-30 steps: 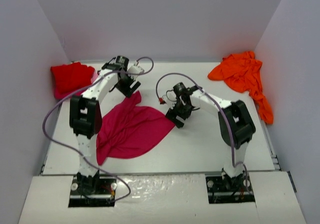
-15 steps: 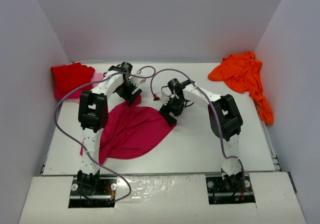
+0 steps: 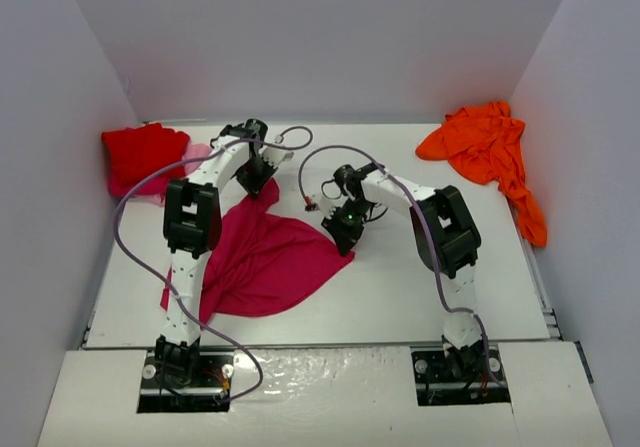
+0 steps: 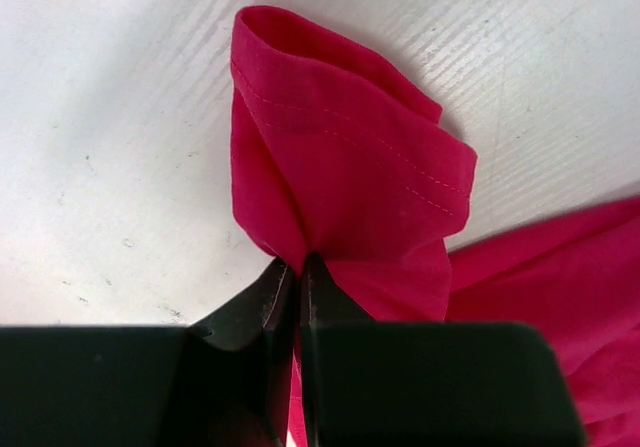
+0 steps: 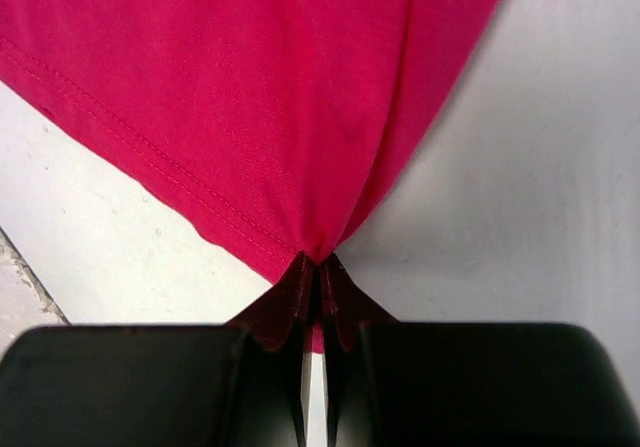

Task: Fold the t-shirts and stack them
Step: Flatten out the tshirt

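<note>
Pinching magenta t-shirt point(image 3: 265, 259) | left gripper point(image 4: 298, 263) clamped on its end toward far edge of table point(image 3: 420, 292) | right gripper point(image 5: 318, 263) clamped on its hem

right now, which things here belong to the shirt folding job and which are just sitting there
Part of the job: magenta t-shirt, pinched by the left pincer and the right pincer; red t-shirt; orange t-shirt.
Not part of it: purple cable, white walls, table.
</note>
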`<state>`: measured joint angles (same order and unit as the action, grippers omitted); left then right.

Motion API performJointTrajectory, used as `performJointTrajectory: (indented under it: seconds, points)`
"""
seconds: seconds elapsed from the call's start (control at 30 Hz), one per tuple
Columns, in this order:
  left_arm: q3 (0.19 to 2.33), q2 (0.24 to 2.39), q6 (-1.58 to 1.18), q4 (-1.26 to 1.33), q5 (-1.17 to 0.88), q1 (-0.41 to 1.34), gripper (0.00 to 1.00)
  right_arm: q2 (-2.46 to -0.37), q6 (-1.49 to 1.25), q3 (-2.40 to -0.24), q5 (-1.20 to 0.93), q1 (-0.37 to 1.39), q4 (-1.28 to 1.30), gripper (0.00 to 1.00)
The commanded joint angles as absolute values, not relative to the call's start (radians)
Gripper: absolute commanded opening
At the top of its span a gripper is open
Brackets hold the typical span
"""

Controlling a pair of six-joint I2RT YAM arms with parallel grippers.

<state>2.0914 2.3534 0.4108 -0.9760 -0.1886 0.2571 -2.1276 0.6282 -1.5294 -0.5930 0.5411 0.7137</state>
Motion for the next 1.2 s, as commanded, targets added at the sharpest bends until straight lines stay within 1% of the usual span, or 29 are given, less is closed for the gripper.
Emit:
performJointTrajectory:
  seconds: [0.0,0.03,0.1,0.2,0.27,0.33,0.4,0.43,0.47,0.57,0.63,0.67,0.7,0.87,1.0,1.17]
  points:
    - [2.067,2.155,0.37,-0.91,-0.124,0.204,0.0,-2.039,0.629,-1.45,-0.375,0.497,0.751,0.0]
    - [2.042,2.118,0.374,-0.891,-0.121,0.187,0.0,-2.017,0.627,-1.441,-0.338,0.483,0.741,0.0]
    - [1.901,1.968,0.413,-0.845,-0.112,0.175,0.0,-1.963,0.629,-1.425,-0.245,0.445,0.73,0.0]
    - [1.745,1.817,0.491,-0.845,-0.154,0.178,0.0,-1.924,0.634,-1.404,-0.221,0.42,0.729,0.0]
    - [1.635,1.674,0.602,-1.022,-0.306,0.224,0.02,-1.888,0.649,-1.357,-0.234,0.415,0.725,0.0]
    - [1.581,1.601,0.735,-1.278,-0.41,0.275,0.08,-1.876,0.65,-1.325,-0.242,0.419,0.718,0.0]
    - [1.512,1.51,0.781,-1.405,-0.463,0.39,0.14,-1.875,0.649,-1.302,-0.239,0.42,0.691,0.0]
    - [1.455,1.481,0.767,-1.42,-0.476,0.425,0.14,-1.881,0.647,-1.292,-0.238,0.421,0.684,0.0]
    - [1.408,1.452,0.755,-1.429,-0.486,0.457,0.19,-1.889,0.645,-1.287,-0.238,0.423,0.679,0.0]
    - [1.328,1.381,0.728,-1.391,-0.509,0.508,0.6,-1.924,0.635,-1.307,-0.238,0.433,0.67,0.0]
    - [1.303,1.382,0.714,-1.354,-0.509,0.508,0.67,-1.945,0.626,-1.321,-0.239,0.442,0.669,0.0]
    - [1.29,1.398,0.701,-1.334,-0.502,0.507,0.74,-1.948,0.624,-1.329,-0.24,0.447,0.669,0.0]
    - [1.276,1.418,0.682,-1.304,-0.483,0.506,0.77,-1.949,0.622,-1.334,-0.241,0.453,0.669,0.0]
    - [1.255,1.516,0.603,-1.162,-0.376,0.486,0.79,-1.937,0.629,-1.316,-0.23,0.459,0.667,0.0]
    - [1.304,1.574,0.541,-1.082,-0.333,0.481,0.78,-1.943,0.631,-1.295,-0.22,0.457,0.661,0.0]
    - [1.369,1.619,0.496,-1.023,-0.315,0.579,0.76,-1.978,0.627,-1.287,-0.223,0.458,0.637,0.0]
